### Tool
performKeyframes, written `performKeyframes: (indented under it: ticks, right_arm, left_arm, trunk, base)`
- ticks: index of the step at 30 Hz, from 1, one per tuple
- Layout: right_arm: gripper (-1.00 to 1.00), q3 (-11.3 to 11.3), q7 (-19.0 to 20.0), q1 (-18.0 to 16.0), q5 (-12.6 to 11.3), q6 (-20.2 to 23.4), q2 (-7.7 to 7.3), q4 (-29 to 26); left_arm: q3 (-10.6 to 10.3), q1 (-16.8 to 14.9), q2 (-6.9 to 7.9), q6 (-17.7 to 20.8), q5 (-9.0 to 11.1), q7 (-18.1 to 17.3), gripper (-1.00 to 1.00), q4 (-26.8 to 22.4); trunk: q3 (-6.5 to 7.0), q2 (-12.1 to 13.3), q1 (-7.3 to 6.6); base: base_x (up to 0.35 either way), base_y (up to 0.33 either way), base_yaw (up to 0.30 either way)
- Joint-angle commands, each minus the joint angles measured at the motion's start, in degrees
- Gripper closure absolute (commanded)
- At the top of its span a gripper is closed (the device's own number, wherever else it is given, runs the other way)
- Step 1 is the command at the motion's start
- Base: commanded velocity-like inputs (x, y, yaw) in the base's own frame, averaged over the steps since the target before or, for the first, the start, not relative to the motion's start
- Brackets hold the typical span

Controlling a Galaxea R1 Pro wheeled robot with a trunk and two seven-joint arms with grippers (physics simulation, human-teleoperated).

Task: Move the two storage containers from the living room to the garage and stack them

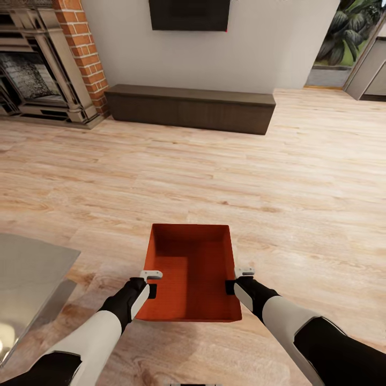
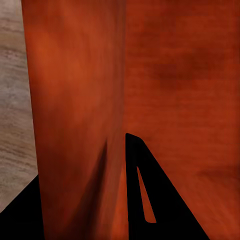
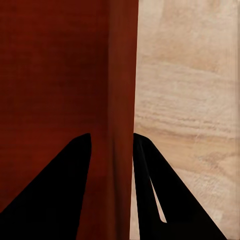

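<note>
One red-orange lidless storage container (image 1: 190,271) hangs in front of me above the light wood-plank floor of the living room. My left gripper (image 1: 150,284) is shut on its left wall, and my right gripper (image 1: 236,281) is shut on its right wall. In the left wrist view the thin container wall (image 2: 75,125) runs between the two dark fingers (image 2: 142,190). In the right wrist view the other wall (image 3: 120,100) sits pinched between the black fingers (image 3: 150,190). The container looks empty.
A long dark-brown low cabinet (image 1: 190,107) stands against the far wall under a dark screen (image 1: 188,14). The brick fireplace (image 1: 45,64) is at the far left. The corner of a low grey table (image 1: 29,273) is close at my left. A doorway (image 1: 343,48) opens at the far right.
</note>
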Motion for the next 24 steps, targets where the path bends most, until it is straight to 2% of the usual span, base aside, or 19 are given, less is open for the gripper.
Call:
performKeyframes:
  ticks: [1, 24]
  right_arm:
    - [1.0, 1.7, -0.1, -0.1, -1.1, 0.2, -0.04, -0.4]
    - [1.0, 1.8, 0.0, -0.1, -1.1, 0.2, -0.12, -0.4]
  left_arm:
    - [-1.4, 0.0, 0.16, 0.2, 1.4, 0.6, 1.0, 2.3]
    - [-1.4, 0.0, 0.16, 0.3, 1.4, 0.6, 1.0, 2.3]
  trunk:
    - [0.15, 0.4, -0.23]
    - [4.28, 9.6, -5.28]
  base:
    - [0.0, 0.0, 0.0]
    - [0.0, 0.0, 0.0]
